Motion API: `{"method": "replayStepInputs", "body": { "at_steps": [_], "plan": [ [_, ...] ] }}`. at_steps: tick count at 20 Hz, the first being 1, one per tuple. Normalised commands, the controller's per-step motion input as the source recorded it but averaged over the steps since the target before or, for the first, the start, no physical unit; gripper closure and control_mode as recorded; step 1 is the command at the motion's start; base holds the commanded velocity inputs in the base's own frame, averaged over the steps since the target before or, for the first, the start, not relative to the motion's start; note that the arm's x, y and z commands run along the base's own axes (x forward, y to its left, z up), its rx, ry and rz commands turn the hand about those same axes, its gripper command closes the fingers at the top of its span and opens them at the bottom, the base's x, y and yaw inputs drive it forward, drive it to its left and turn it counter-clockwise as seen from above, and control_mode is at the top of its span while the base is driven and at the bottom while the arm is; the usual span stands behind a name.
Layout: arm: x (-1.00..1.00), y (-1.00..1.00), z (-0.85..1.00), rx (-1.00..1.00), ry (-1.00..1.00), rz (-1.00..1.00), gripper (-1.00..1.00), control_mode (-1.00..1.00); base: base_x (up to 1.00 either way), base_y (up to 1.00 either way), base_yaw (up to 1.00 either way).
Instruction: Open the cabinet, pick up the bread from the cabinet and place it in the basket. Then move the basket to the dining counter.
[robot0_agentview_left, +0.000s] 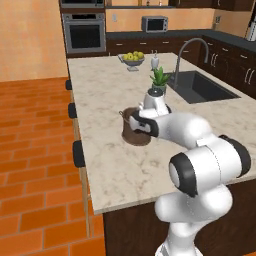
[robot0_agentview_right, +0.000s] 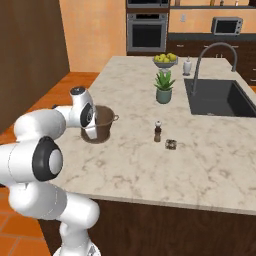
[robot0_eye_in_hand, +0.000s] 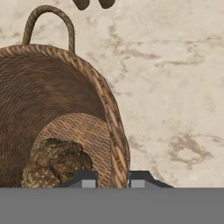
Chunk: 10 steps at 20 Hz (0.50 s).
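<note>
Pinching the stiff, light wicker basket (robot0_eye_in_hand: 57, 109) by its rim, gripper (robot0_eye_in_hand: 113, 180) clamps tight; bread (robot0_eye_in_hand: 57, 164) rides inside.

Orange brick floor (robot0_agentview_left: 35, 150), peach walls (robot0_agentview_left: 30, 40), a steel wall oven (robot0_agentview_left: 83, 32), dark base cabinets (robot0_agentview_left: 235, 65).

Dining counter (robot0_agentview_right: 150, 165): beige marble-look island top. Items on it: basket (robot0_agentview_right: 102, 125) near left; pepper mill (robot0_agentview_right: 158, 131) and small glass jar (robot0_agentview_right: 171, 144) centre; potted plant (robot0_agentview_right: 164, 86) beyond them; fruit bowl (robot0_agentview_right: 165, 60) and white bottle (robot0_agentview_right: 188, 66) far; inset sink (robot0_agentview_right: 220, 97) right.
</note>
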Motion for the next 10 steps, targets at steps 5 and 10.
{"method": "replayStepInputs", "body": {
  "at_steps": [5,10],
  "plan": [
    [0.35,-0.13,-0.3,-0.07,0.06,-0.05,1.0,-1.0,0.0,0.0,0.0],
    [-0.01,-0.1,-0.51,-0.03,0.02,-0.03,1.0,-1.0,0.0,0.0,0.0]
  ]
}}
